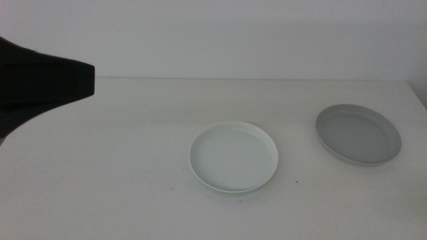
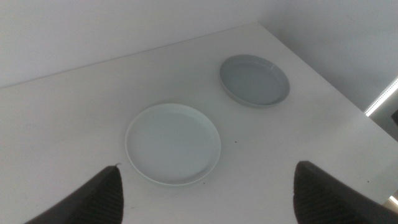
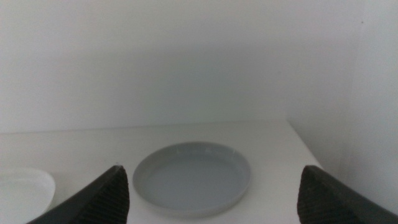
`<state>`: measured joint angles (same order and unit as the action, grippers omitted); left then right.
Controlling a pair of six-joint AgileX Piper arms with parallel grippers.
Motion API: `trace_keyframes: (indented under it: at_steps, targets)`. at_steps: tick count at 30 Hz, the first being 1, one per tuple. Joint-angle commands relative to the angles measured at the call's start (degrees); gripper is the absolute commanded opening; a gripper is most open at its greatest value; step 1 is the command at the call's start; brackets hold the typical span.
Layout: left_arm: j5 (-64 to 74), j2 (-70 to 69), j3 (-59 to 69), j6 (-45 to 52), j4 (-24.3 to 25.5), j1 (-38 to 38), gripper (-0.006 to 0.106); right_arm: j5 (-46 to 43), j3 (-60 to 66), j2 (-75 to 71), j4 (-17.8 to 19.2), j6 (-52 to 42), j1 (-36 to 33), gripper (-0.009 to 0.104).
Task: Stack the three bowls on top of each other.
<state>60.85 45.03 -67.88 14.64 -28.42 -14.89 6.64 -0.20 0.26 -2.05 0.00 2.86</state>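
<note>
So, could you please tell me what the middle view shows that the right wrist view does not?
Only the middle view shows the whole white bowl and the left arm, a dark shape coming in from the left. Only the right wrist view shows the right tool with its jaws wide apart, and the wall corner behind the table. Both show the grey bowl sitting empty on the table. Neither shows a mint green bowl.
</note>
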Motion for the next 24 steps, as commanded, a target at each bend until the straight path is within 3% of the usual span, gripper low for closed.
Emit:
trace_keyframes:
  at_steps: [1,3,9,12,15,17,24]
  targets:
    - [-0.22,-0.22,0.25,-0.54,0.08,-0.04,0.094,-3.38,0.2,-0.26,1.25,-0.99,-0.01,0.093]
    - [-0.22,-0.22,0.25,-0.54,0.08,-0.04,0.094,-7.9,0.2,-0.26,0.18,0.0,-0.01,0.093]
    - [-0.22,-0.22,0.25,-0.54,0.08,-0.04,0.094,-1.3,-10.43,5.92,0.51,0.38,-0.01,0.093]
    - [-0.22,-0.22,0.25,-0.54,0.08,-0.04,0.094,11.91,-22.69,17.87,0.4,4.31,-0.01,0.093]
    - [-0.22,-0.22,0.25,-0.54,0.08,-0.04,0.094,32.43,-36.14,31.17,-0.16,8.11,-0.01,0.093]
    - [-0.22,-0.22,0.25,-0.54,0.08,-0.04,0.094,41.49,-44.18,38.26,0.11,7.64,-0.01,0.093]
    - [-0.22,-0.22,0.25,-0.54,0.08,-0.04,0.094,47.41,-57.11,53.62,2.05,7.08,-0.01,0.093]
